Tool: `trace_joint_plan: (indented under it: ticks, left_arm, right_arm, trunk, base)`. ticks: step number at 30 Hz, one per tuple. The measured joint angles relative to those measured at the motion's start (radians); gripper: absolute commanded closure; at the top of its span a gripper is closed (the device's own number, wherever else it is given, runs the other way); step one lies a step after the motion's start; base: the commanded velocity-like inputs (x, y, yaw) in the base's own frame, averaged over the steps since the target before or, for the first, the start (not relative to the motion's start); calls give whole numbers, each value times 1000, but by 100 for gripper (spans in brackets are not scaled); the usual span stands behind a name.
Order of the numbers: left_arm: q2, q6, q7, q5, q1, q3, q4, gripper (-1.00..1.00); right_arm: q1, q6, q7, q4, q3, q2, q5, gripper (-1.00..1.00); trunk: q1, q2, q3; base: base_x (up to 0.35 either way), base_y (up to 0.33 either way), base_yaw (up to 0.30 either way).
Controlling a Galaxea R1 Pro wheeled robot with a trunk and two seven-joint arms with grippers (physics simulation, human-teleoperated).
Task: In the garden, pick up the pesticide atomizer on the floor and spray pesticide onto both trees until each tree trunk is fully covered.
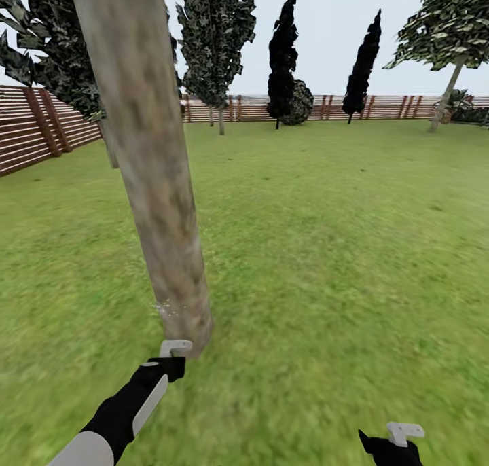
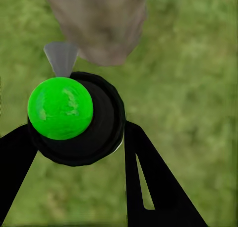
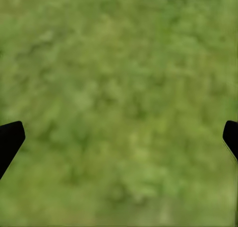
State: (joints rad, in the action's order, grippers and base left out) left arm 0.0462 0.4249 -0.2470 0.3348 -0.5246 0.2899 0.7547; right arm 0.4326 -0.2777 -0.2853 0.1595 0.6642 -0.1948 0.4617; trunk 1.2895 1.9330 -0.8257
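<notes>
Right now the left pincer (image 2: 74, 152) pinches the atomizer (image 2: 74, 118) at the trunk (image 1: 153, 174); right pincer (image 3: 119, 137) spread over grass (image 3: 119, 78).

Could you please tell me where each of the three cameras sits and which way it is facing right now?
Head view: on the head, facing forward and down at the tree trunk, lawn and fence; both arms show.
Left wrist view: near the left gripper, along its fingers, which clamp the pesticide atomizer at the trunk's base.
Right wrist view: near the right gripper, onto grass; fingertips spread.
Shared: head and left wrist views both show the trunk.
</notes>
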Motion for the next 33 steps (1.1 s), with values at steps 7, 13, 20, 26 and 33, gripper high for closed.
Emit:
trace_joint_plan:
  ticks: [7, 13, 20, 26, 33]
  left_arm:
    - [-1, 0, 3, -9, -3, 1, 20, 100]
    - [-26, 92, 8, -2, -75, 4, 71, 100]
    - [58, 138, 18, -7, -87, -80, 107, 100]
    - [31, 275, 19, 2, -74, -57, 313, 100]
    - [28, 373, 18, -12, -76, -72, 442, 100]
  right_arm:
    - [0, 0, 0, 0, 0, 0, 0, -100]
    - [0, 0, 1, 0, 0, -3, 0, -100]
    - [0, 0, 3, 0, 0, -3, 0, -100]
    - [0, 0, 3, 0, 0, -3, 0, -100]
    - [0, 0, 3, 0, 0, -3, 0, -100]
  trunk:
    - [0, 0, 0]
    - [0, 0, 0]
    - [0, 0, 0]
    - [0, 0, 0]
    - [0, 0, 0]
  base:
    - [0, -130, 240]
    - [0, 0, 10]
    - [0, 0, 0]
    - [0, 0, 0]
    - [0, 0, 0]
